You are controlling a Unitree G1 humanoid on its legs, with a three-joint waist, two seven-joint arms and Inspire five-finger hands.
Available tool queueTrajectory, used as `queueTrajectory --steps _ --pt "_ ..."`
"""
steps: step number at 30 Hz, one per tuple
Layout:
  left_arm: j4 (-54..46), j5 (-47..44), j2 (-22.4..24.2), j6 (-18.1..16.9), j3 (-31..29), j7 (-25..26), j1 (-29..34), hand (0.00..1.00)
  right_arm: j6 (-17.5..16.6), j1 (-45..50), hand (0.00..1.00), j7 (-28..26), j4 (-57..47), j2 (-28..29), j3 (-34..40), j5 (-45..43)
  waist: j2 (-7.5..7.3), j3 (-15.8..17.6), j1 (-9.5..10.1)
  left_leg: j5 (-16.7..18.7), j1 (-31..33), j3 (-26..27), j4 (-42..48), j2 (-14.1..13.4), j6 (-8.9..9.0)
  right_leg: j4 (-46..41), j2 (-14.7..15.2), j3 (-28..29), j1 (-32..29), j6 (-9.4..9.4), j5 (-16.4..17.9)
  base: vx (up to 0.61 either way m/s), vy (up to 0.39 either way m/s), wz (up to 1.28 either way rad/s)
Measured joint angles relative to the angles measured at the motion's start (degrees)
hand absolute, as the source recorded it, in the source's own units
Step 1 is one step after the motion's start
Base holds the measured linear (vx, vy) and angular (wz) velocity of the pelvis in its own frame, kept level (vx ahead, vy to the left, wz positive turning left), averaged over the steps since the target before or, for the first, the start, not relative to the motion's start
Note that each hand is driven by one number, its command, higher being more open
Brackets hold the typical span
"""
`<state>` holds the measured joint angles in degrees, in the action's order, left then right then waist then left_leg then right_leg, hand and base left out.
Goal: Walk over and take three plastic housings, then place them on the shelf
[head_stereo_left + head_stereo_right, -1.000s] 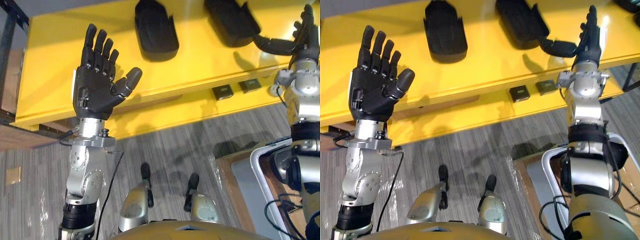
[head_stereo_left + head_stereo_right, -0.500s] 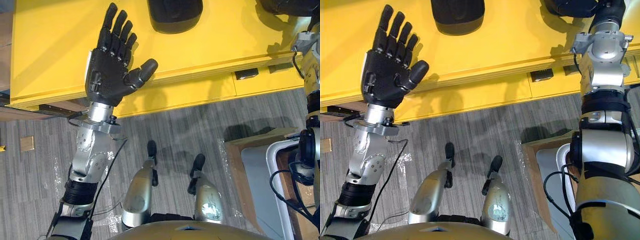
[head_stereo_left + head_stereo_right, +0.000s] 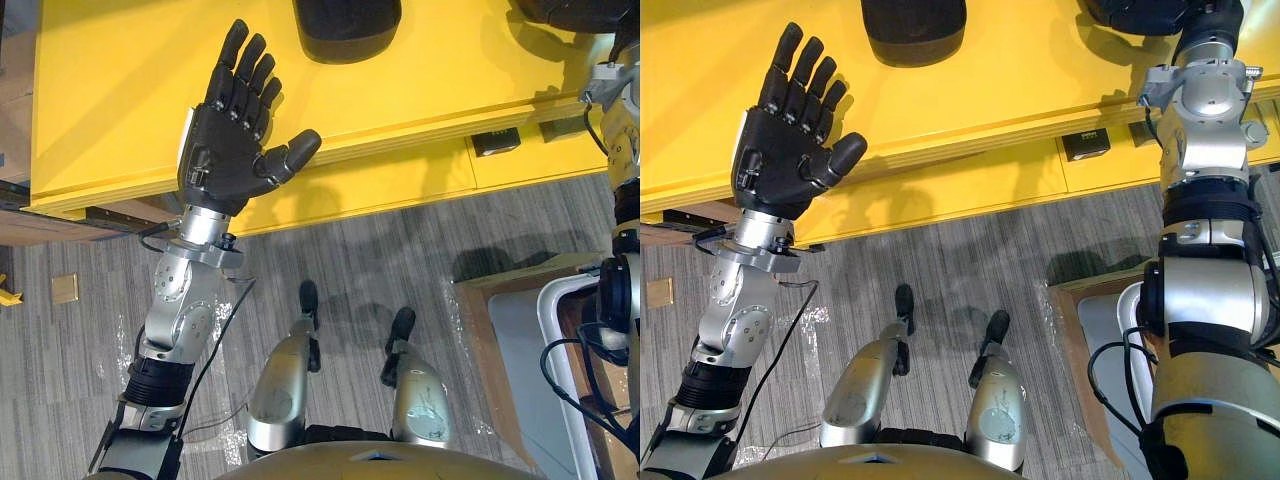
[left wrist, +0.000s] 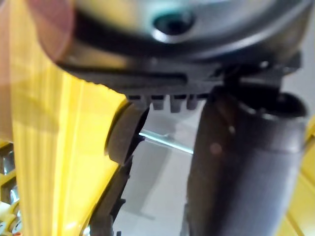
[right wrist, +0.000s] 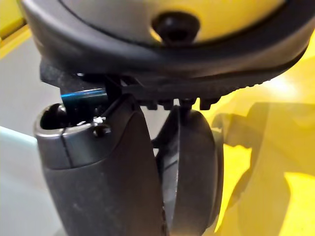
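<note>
My left hand [image 3: 225,160] is raised in front of the yellow shelf [image 3: 110,90], palm away from me, fingers straight and spread, holding nothing. One black plastic housing [image 3: 347,25] lies on the shelf's top board beyond it. A second black housing [image 3: 1135,12] lies further right, just left of my right hand [image 3: 1215,25], most of which is cut off by the view's upper edge. In the right wrist view that hand's thumb [image 5: 103,167] and a finger [image 5: 192,167] stick out straight over the yellow board with nothing between them.
Small black squares [image 3: 497,143] lie on the shelf's lower yellow board. A brown carton with a white-rimmed grey tray [image 3: 520,330] stands on the grey carpet at the lower right. A wooden surface [image 3: 40,225] shows under the shelf's left end.
The whole picture has shifted, so the camera moved nearer the shelf. My left hand stays raised and open. My right hand has slid past the view's upper edge beside the second housing.
</note>
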<state>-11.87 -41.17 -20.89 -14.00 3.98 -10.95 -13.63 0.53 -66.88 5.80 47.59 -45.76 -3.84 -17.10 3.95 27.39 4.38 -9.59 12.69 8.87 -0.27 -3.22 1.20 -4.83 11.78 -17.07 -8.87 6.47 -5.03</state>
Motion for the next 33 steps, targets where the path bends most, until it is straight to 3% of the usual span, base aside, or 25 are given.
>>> queueTrajectory --steps 9,18,23,28,33 --pt "-0.72 0.02 -0.71 0.27 -0.99 -1.45 0.86 1.0 0.34 3.95 1.0 -5.59 -1.06 0.0 1.11 -0.01 -0.49 0.14 0.05 -2.46 -3.25 0.34 -4.47 -0.84 0.79 0.05 -1.12 0.04 1.11 -0.19 0.1 -0.01 -0.041 -0.03" --pt "-3.05 0.07 -0.76 0.33 -2.58 -3.13 3.2 1.0 0.35 9.26 1.0 -5.94 -2.84 0.0 1.88 0.12 -1.36 0.0 0.05 -2.67 -5.38 0.28 -4.54 -1.74 1.19 1.08 -2.11 -0.5 3.89 -0.54 0.29 0.02 -0.056 0.0" --pt "-3.16 0.25 -0.75 0.35 -2.6 -3.8 4.57 1.0 0.34 11.15 1.0 -4.16 -3.7 0.0 3.48 1.13 -1.4 -0.03 0.02 -2.66 -6.48 0.08 -4.56 -1.77 1.21 2.22 -2.23 -1.41 5.75 -0.35 0.02 0.02 -0.029 0.03" --pt "-8.96 1.78 1.74 0.42 -3.24 -3.39 10.94 1.0 -0.22 20.42 1.0 3.28 -18.88 1.04 12.39 4.67 -1.4 -0.09 0.11 -2.04 -8.97 -0.18 -4.6 -1.16 1.4 4.18 -1.95 -2.41 9.46 0.12 -0.23 0.04 -0.027 0.05" --pt "-9.9 5.81 6.25 0.56 -4.07 -2.8 19.05 1.0 -4.83 38.06 1.0 7.15 -38.1 11.84 16.19 10.13 -3.1 -9.18 -0.07 -0.38 -10.34 -0.04 -4.83 -1.06 2.0 7.34 -1.98 -2.98 12.16 0.3 -0.23 0.08 -0.033 0.0"
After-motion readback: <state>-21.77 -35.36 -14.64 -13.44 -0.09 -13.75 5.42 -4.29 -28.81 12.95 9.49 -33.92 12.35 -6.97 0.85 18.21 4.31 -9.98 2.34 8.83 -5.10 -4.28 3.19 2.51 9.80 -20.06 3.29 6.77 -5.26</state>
